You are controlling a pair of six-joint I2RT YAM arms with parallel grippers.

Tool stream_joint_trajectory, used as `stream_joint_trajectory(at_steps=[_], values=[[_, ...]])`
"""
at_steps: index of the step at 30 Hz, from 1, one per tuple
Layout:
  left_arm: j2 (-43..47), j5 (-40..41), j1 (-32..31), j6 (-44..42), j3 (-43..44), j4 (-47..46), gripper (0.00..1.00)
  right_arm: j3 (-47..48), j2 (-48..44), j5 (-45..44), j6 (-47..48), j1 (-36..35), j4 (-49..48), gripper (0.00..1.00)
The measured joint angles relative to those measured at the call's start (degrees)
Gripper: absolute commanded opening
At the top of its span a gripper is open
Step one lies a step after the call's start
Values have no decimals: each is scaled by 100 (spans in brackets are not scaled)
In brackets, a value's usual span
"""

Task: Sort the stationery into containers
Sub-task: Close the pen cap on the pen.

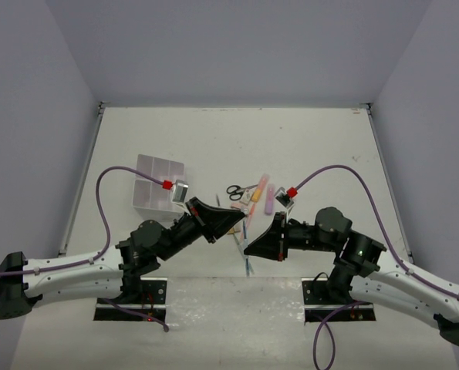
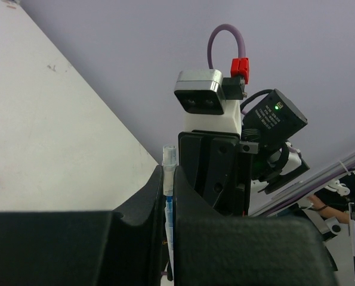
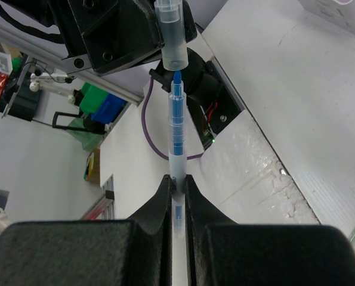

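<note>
**Q:** Where is the pen?

**A:** I see the blue pen (image 3: 177, 149) held in the air between my 2 arms, over the near part of the table (image 1: 214, 139). My right gripper (image 3: 177, 182) has its jaws pinched tight on the clear barrel. In the right wrist view the blue nib points to 12 o'clock.

**Q:** And its cap?

**A:** The clear cap (image 3: 171, 36) sits in line with the nib, with its mouth right at the tip. I cannot tell whether they touch. My left gripper (image 2: 170, 179) is clamped closed on that cap and has nothing else in its jaws.

**Q:** What about the other pieces?

**A:** From the top camera, they lie bunched on the table at 12 o'clock of the pen. I can see the black scissors (image 1: 234, 190), a pink marker (image 1: 261, 183), a lilac bar (image 1: 269, 199) and an orange marker (image 1: 254, 202). The organiser box (image 1: 148, 166) sits at 10 o'clock, well apart from that bunch and just beyond my left wrist.
</note>
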State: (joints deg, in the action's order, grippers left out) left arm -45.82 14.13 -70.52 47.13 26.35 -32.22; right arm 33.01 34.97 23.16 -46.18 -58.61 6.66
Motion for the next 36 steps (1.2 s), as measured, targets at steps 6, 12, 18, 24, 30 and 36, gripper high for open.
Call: stream_joint_trajectory(at_steps=[6, 12, 18, 24, 30, 36], values=[[-32, -70, 0, 26, 0, -45, 0, 58, 32, -27, 29, 0, 42, 0], [-44, -102, -1, 41, -102, -160, 0, 147, 27, -117, 74, 0, 143, 0], [-18, -105, -2, 76, -235, -195, 0, 151, -7, -167, 91, 0, 333, 0], [-56, -141, 0, 160, -247, -324, 0, 160, -86, -311, 128, 0, 376, 0], [-323, -213, 4, 231, -247, -530, 0, 301, 43, -466, 274, 0, 534, 0], [-385, -219, 6, 286, -245, -537, 0, 454, 107, -675, 537, -19, 764, 0]])
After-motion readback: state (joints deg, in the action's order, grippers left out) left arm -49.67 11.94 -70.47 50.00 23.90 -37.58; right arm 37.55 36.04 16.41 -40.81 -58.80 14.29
